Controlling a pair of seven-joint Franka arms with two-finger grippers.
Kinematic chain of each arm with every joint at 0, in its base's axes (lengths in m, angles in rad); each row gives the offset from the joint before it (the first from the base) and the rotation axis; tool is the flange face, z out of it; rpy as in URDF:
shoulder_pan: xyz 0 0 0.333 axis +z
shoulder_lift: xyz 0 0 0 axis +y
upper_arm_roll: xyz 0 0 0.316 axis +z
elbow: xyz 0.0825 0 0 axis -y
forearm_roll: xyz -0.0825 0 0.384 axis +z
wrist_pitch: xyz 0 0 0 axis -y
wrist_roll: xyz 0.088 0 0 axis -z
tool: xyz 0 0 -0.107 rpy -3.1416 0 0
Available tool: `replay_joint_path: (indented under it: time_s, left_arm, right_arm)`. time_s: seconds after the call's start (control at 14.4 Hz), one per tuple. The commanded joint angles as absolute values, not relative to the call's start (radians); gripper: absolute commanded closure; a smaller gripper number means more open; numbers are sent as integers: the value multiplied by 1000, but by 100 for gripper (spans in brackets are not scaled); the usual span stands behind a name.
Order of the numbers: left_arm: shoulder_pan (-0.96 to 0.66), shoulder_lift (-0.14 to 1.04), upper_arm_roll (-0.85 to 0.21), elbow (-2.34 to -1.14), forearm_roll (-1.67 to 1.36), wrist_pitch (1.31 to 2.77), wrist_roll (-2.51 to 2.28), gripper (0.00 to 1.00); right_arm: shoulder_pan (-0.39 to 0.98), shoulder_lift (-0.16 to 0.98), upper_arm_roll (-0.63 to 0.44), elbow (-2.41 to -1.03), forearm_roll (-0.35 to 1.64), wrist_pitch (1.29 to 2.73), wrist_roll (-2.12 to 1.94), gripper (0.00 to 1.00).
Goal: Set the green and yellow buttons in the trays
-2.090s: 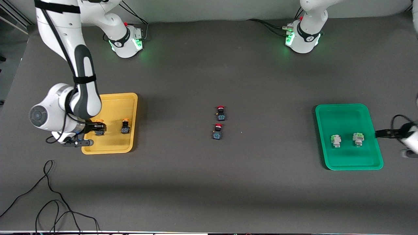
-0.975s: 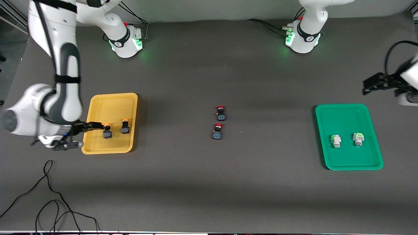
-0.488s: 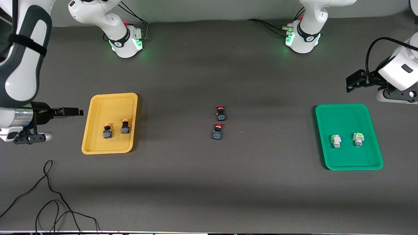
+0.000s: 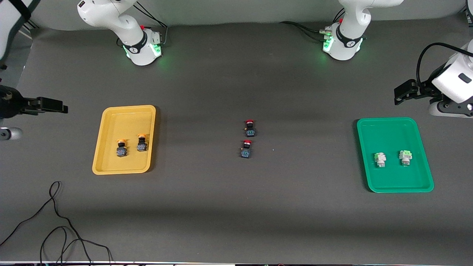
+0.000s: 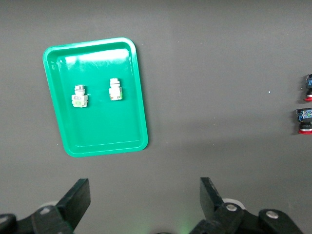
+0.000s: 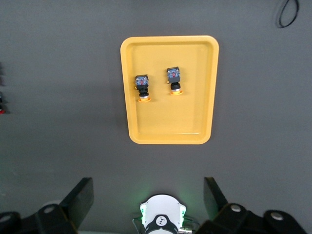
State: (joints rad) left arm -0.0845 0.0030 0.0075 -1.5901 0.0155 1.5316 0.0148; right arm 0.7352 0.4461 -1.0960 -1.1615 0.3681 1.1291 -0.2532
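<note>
The yellow tray point(image 4: 125, 118) holds two yellow buttons point(image 4: 121, 149) point(image 4: 141, 144) side by side; the right wrist view shows the tray point(image 6: 168, 126) and both buttons point(image 6: 142, 87) point(image 6: 174, 80). The green tray point(image 4: 393, 129) holds two green buttons point(image 4: 380, 159) point(image 4: 405, 157), also in the left wrist view point(image 5: 80, 96) point(image 5: 115, 90) on that tray point(image 5: 97, 131). My right gripper point(image 4: 62, 108) point(image 6: 148, 192) is open and empty, raised over bare table beside the yellow tray. My left gripper point(image 4: 398, 94) point(image 5: 145, 190) is open and empty, raised over bare table beside the green tray.
Two red-capped switches point(image 4: 250, 127) point(image 4: 246, 149) lie at the table's middle, also at the edge of the left wrist view point(image 5: 304, 119). Black cable loops point(image 4: 55, 221) lie near the front edge at the right arm's end. The arm bases point(image 4: 142, 46) point(image 4: 342, 42) stand along the top.
My right gripper let go of a yellow button in the yellow tray, then rose and drew off the tray. My left gripper rose away from the green tray's side.
</note>
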Motion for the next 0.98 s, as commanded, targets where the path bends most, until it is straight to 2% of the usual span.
replay_joint_path:
  time_s: [0.0, 0.63, 0.77, 0.91]
  left_arm:
    - [-95, -8, 18, -1597, 9, 1539, 12, 0]
    - [-94, 0, 18, -1586, 6, 1532, 5, 0]
    - [-94, 0, 18, -1586, 5, 1534, 5, 0]
    - [-95, -2, 17, -1579, 6, 1534, 5, 0]
  right_arm:
    - [732, 453, -1098, -1143, 348, 1112, -244, 0]
    - [755, 456, -1078, -1134, 353, 1115, -207, 0]
    - [721, 439, -1010, -1132, 338, 1115, -181, 0]
    - [596, 387, -842, -1126, 301, 1118, -94, 0]
